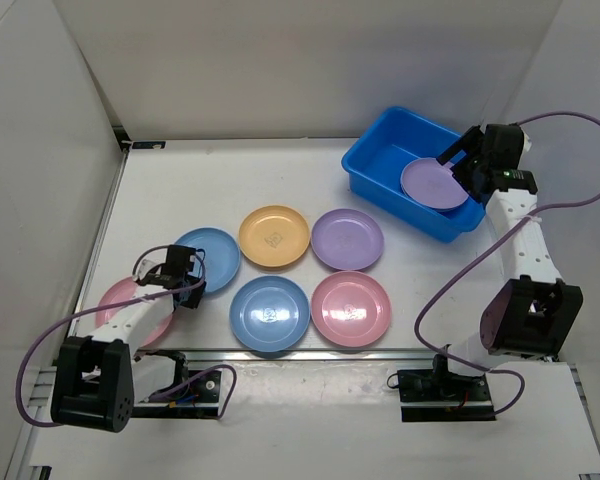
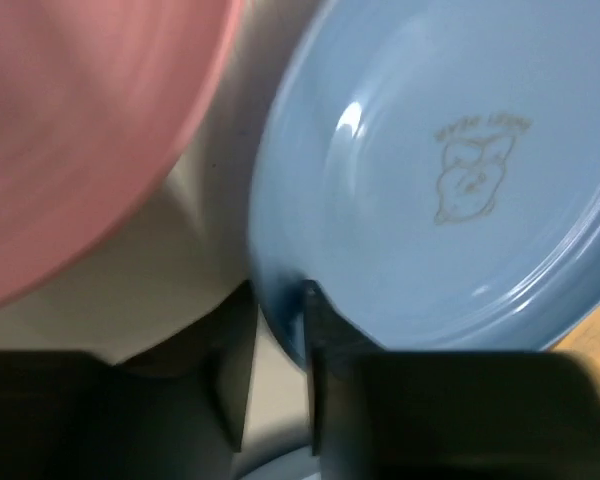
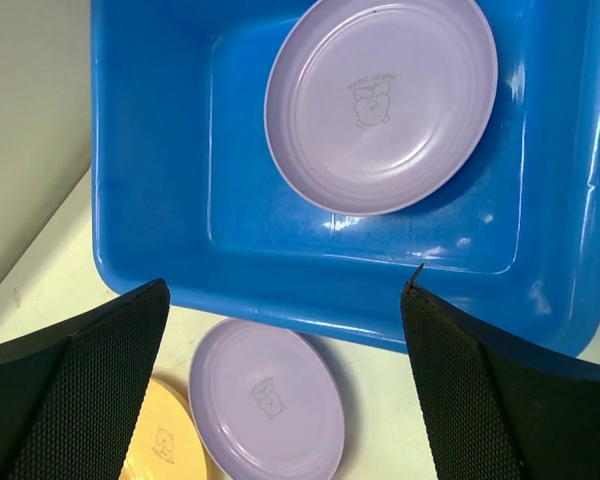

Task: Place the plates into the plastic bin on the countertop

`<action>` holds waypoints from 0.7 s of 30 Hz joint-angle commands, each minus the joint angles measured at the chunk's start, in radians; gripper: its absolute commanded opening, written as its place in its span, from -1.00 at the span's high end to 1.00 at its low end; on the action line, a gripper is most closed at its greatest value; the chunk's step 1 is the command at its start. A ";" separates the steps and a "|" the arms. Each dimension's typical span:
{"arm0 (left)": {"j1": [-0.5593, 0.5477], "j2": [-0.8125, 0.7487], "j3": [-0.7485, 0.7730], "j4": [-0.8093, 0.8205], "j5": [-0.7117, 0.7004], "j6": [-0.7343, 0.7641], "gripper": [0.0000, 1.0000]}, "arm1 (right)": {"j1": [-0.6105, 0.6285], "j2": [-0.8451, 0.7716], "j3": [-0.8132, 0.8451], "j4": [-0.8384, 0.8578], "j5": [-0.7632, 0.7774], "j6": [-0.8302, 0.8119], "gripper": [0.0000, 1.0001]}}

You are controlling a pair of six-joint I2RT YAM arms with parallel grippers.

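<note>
The blue plastic bin [image 1: 385, 160] stands at the back right of the white countertop [image 1: 180, 190], with a purple plate [image 1: 435, 183] lying in it. My right gripper [image 1: 460, 168] hangs open and empty above the bin's near rim; in the right wrist view [image 3: 285, 290] the bin [image 3: 180, 200] and the purple plate [image 3: 380, 100] lie below it. On the countertop are a blue plate [image 1: 212, 255], orange [image 1: 274, 236], purple [image 1: 347, 239], blue [image 1: 269, 312], pink [image 1: 351, 307] and pink [image 1: 130, 312]. My left gripper [image 1: 190, 280] is shut on the rim of the back blue plate [image 2: 450, 180], as the left wrist view [image 2: 278, 300] shows.
White walls border the countertop at the left, back and right. The left pink plate [image 2: 70, 130] lies close beside my left gripper, partly under the left arm. The second purple plate [image 3: 270, 400] and the orange plate [image 3: 165, 440] lie just in front of the bin.
</note>
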 commanded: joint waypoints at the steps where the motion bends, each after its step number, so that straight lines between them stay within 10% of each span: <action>1: 0.004 0.052 -0.039 0.021 -0.047 -0.067 0.43 | 0.010 -0.050 -0.015 0.035 -0.024 0.003 -0.98; 4: 0.006 0.046 -0.016 0.021 -0.061 -0.070 0.81 | 0.033 -0.070 -0.016 0.032 -0.033 -0.003 -0.98; 16: 0.004 -0.166 0.262 0.039 -0.297 0.230 0.81 | 0.242 -0.052 -0.022 0.112 -0.345 -0.383 -0.98; 21: -0.004 -0.175 0.334 0.234 -0.036 0.591 0.81 | 0.346 -0.003 0.016 0.109 -0.606 -0.579 -0.98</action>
